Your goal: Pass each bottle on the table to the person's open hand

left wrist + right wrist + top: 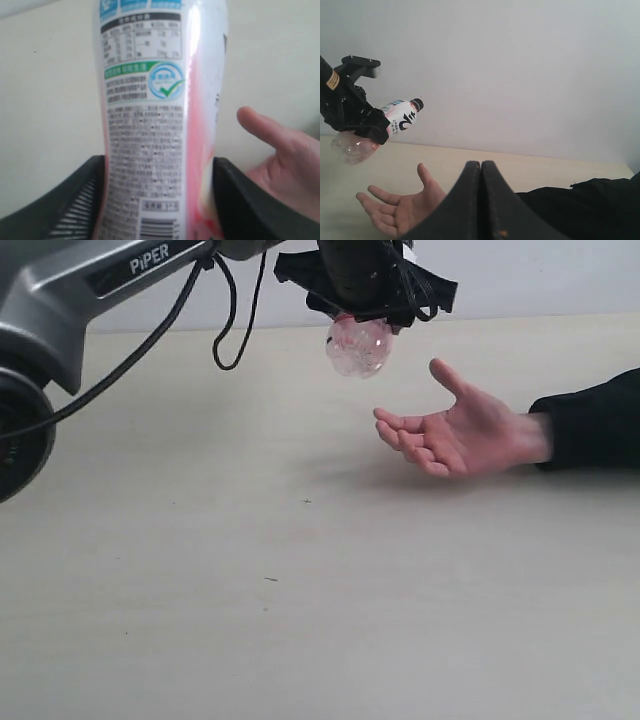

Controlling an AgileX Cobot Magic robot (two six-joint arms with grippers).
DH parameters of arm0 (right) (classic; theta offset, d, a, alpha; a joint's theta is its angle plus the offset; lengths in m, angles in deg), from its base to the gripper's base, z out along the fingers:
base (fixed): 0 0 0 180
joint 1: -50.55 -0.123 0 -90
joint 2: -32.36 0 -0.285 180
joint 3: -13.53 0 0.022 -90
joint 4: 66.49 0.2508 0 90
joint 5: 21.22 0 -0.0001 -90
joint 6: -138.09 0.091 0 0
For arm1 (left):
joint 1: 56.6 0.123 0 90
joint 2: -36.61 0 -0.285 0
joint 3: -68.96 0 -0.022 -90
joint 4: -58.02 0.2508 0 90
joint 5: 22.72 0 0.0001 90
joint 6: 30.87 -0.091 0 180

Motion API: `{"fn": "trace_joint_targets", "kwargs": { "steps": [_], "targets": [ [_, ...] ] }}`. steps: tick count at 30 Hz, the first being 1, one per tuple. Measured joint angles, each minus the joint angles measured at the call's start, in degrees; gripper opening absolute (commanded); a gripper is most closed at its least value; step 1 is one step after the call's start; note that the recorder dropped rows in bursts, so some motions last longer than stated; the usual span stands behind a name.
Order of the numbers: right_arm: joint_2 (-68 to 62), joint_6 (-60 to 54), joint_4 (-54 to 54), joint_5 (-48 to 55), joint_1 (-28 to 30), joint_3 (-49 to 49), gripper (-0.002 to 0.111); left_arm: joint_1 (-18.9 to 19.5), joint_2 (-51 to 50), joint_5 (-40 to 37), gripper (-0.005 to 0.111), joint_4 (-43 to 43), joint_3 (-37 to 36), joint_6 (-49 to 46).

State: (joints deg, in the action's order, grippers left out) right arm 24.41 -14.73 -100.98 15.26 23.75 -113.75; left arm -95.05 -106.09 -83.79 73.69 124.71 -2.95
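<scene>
A plain, pale grey-white wall (pixel 530 60) stands behind a wide cream-beige table (pixel 300 640) and meets its far edge in a straight line. The wall is evenly lit. The tabletop shows faint wood grain and a few tiny dark specks (pixel 270 580). The light is soft and diffuse, leaving only a faint, blurred shadow (pixel 335 472) on the surface.

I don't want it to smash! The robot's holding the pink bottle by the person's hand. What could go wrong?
1. The bottle hangs in the left pincer beside the fingertips of the open hand, not above its palm; let go now, it could hit the table and roll.
2. The hand lies close to the pincer, so a fast move might bump it.
</scene>
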Motion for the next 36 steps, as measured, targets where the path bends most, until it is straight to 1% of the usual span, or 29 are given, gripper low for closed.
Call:
{"fn": "trace_joint_targets", "kwargs": {
  "steps": [3, 9, 12, 17, 23, 27, 32, 36],
  "targets": [
    [0.0, 0.0, 0.0, 0.0, 0.0, 0.0, 0.0, -3.3, 1.5, -0.7, 0.0, 4.0, -2.2, 5.4],
    [0.0, 0.0, 0.0, 0.0, 0.0, 0.0, 0.0, -11.1, 3.8, 0.5, 0.0, 12.6, -8.9, 20.5],
    [0.0, 0.0, 0.0, 0.0, 0.0, 0.0, 0.0, -14.4, 4.0, 2.0, 0.0, 17.7, -11.5, 29.5],
    [0.0, 0.0, 0.0, 0.0, 0.0, 0.0, 0.0, -19.1, 4.0, 3.1, 0.0, 27.9, -15.6, 47.7],
    [0.0, 0.0, 0.0, 0.0, 0.0, 0.0, 0.0, -23.6, 4.3, 4.1, 0.0, 36.6, -21.2, 63.1],
    [0.0, 0.0, 0.0, 0.0, 0.0, 0.0, 0.0, -25.6, 4.3, 7.0, 0.0, 40.4, -24.4, 73.1],
    [0.0, 0.0, 0.0, 0.1, 0.0, 0.0, 0.0, -26.7, 4.3, 8.1, 0.0, 42.6, -26.5, 84.6],
    [0.0, 0.0, 0.0, 0.1, 0.0, 0.0, 0.0, -26.7, 4.3, 8.2, 0.0, 43.4, -29.0, 87.9]
  ]
}}
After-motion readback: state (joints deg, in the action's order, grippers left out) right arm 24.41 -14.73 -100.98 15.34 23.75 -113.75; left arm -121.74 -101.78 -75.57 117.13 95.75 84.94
